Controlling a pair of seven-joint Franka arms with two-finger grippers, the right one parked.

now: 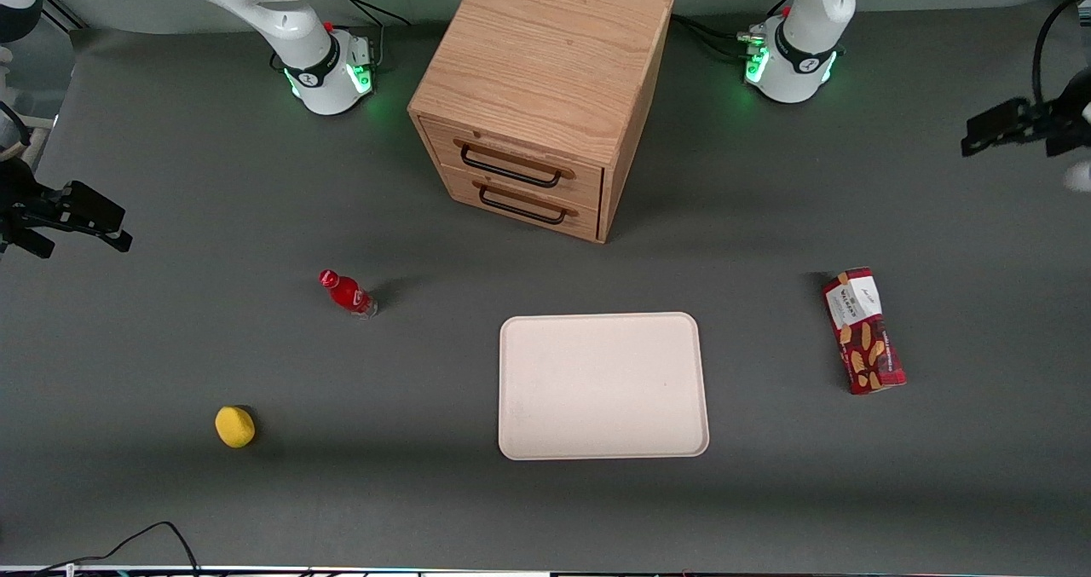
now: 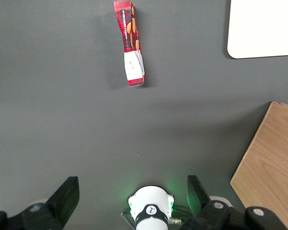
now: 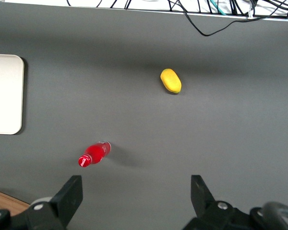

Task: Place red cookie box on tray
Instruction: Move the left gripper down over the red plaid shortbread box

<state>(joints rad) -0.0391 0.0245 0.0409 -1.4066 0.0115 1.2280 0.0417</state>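
Matte grey table [image 1: 170, 176]: slim red cookie box [image 1: 863, 331], flat tray [image 1: 603, 385], hand [image 2: 132, 196] spread wide.

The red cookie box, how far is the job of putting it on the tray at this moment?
Nothing looks done yet. The red cookie box lies flat on the gray table, beside the tray and apart from it, toward the working arm's end. The tray holds nothing. The gripper is open, holds nothing, and hangs above bare table, farther from the front camera than the box. Reaching, grasping, carrying and setting down all remain.
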